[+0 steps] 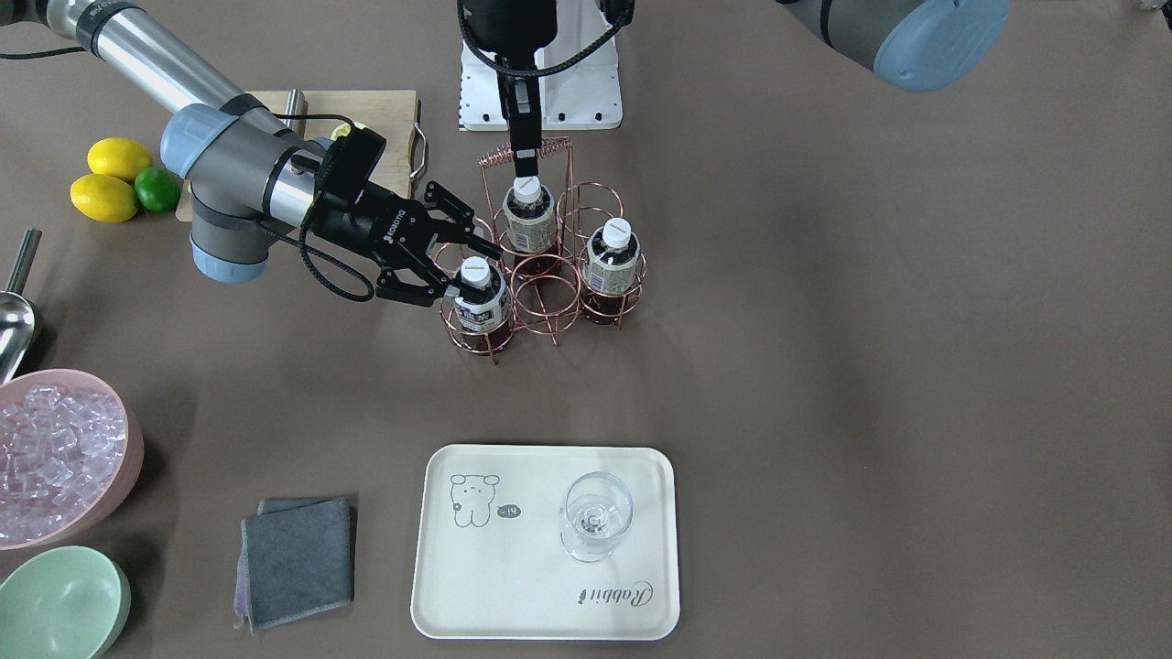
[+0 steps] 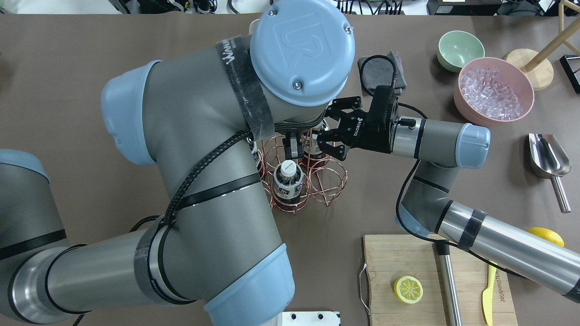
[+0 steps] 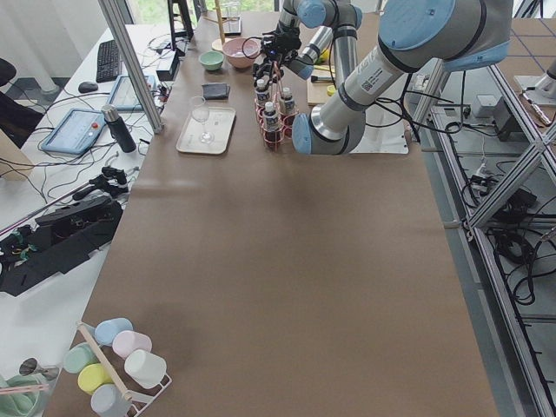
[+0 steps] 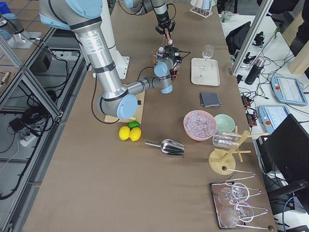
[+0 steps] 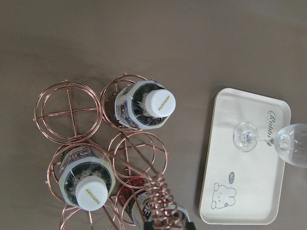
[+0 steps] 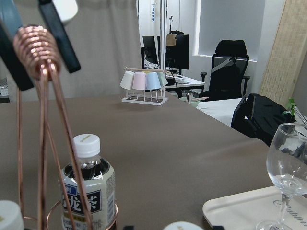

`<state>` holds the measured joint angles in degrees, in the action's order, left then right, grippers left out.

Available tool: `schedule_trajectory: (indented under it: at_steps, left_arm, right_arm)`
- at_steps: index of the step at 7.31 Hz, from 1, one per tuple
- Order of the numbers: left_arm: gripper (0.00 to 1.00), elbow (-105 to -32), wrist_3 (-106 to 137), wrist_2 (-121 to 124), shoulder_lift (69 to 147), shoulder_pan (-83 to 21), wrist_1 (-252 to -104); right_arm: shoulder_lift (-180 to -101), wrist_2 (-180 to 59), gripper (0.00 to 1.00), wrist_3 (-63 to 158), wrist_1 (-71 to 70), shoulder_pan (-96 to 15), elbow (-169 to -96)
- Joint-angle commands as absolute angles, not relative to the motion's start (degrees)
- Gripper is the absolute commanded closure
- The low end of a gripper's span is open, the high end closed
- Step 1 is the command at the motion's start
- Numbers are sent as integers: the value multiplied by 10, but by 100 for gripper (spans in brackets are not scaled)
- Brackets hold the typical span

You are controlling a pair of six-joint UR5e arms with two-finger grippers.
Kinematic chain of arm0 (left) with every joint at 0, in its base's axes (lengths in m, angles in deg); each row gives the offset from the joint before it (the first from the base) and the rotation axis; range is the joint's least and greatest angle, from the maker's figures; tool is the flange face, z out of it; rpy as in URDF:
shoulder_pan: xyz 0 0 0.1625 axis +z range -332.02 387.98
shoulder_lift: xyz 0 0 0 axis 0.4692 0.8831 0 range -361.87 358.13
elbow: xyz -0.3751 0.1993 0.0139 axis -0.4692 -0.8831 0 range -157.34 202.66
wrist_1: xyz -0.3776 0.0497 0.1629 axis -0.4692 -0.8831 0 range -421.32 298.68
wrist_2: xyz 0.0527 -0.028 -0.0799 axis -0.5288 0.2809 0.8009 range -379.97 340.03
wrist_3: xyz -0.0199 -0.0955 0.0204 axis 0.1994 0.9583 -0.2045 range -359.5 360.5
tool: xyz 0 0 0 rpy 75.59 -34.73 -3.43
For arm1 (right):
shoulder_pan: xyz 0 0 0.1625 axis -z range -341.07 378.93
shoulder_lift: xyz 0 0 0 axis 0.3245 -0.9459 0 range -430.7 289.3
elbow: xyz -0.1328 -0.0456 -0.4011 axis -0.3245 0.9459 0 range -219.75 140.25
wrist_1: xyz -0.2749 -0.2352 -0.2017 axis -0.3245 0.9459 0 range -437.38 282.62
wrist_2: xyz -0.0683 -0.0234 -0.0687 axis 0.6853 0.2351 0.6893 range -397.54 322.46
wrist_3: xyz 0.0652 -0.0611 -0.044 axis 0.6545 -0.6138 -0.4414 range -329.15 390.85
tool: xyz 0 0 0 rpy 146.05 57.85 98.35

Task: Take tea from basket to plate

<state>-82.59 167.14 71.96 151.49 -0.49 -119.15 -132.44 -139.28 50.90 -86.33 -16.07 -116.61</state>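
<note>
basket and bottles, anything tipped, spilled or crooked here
Nothing stands out. The basket stands level with all three tea bottles upright and capped, and no liquid shows on the table. The left gripper pinches its handle from above; the right gripper is open around the tea nearest the plate, and on the plate a glass stands upright.

Bright, even room light on all my feeds.
Shadows on the table (image 1: 824, 366) are soft; the right wrist view blurs the near basket (image 6: 36, 48) handle (windows (image 6: 225, 21) behind wash out white).
</note>
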Motion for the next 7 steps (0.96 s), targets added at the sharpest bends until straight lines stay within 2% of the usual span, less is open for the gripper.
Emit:
schedule_trajectory:
  at_steps: [1,5,7]
  left_arm:
    - [100,-825,1671,720,1515,-5,-1192]
    - [100,-824,1671,721,1514,-5,-1192]
    - [100,-824,1671,721,1512,-5,-1189]
  right_arm:
    - [-1327,-1393,100,511,-863,-161,-1170]
    - [-1327,-1395,100,525,-856,-186,-1215]
    - [-1330,-1403,100,555,-798,-212,-1286]
